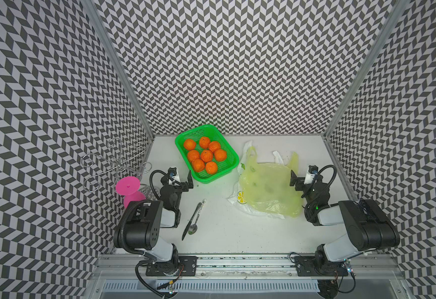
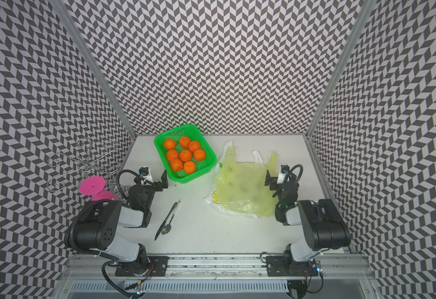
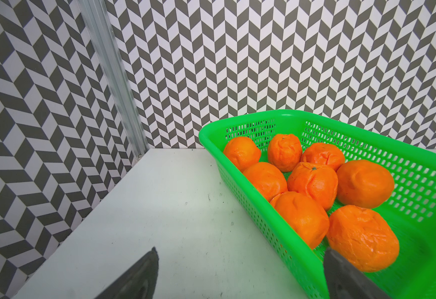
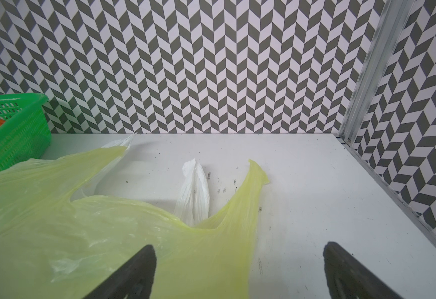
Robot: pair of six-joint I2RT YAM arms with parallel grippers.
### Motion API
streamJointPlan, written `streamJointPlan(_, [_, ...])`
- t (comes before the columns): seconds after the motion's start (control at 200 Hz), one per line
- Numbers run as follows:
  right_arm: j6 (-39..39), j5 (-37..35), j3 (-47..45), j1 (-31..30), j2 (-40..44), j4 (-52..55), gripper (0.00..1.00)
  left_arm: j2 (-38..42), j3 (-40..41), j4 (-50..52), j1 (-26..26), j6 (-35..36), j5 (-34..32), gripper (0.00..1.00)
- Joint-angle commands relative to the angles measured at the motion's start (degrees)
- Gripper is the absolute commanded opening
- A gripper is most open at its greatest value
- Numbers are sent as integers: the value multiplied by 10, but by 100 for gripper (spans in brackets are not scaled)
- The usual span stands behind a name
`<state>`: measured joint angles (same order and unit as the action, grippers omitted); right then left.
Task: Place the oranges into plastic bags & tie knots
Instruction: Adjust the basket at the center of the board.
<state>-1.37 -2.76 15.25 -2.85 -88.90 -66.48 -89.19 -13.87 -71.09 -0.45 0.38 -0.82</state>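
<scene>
Several oranges lie in a green mesh basket at the back. The two plastic bags lie flat to its right, the yellow-green one on top of the white lemon-print one. Their handles lie loose, and the knots are not in view. My left gripper is open by the basket's near corner, one finger over its rim. My right gripper is open and empty at the yellow-green bag's right edge.
A knife and spoon lie on the white table between the arms. A pink stand with wire hooks sits at the left wall. Patterned walls enclose three sides.
</scene>
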Motion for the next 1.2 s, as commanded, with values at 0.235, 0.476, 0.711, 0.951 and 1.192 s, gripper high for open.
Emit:
streamJointPlan(0.235, [29,-52,37,2,47,39,100,42,-15,38,-5,7,6,100])
streamJointPlan(0.476, [36,-113,225,3,131,417,100,160,-120,368,-7,45,119,100])
streamJointPlan(0.711, [-51,-101,301,2,128,527,99,190,-206,579,-34,190,317,100])
streamJointPlan(0.951, [-136,142,317,-1,210,634,98,138,-298,714,-131,344,271,96])
streamJointPlan(1.192, [-135,212,285,-6,240,617,99,-3,-429,773,-185,372,185,85])
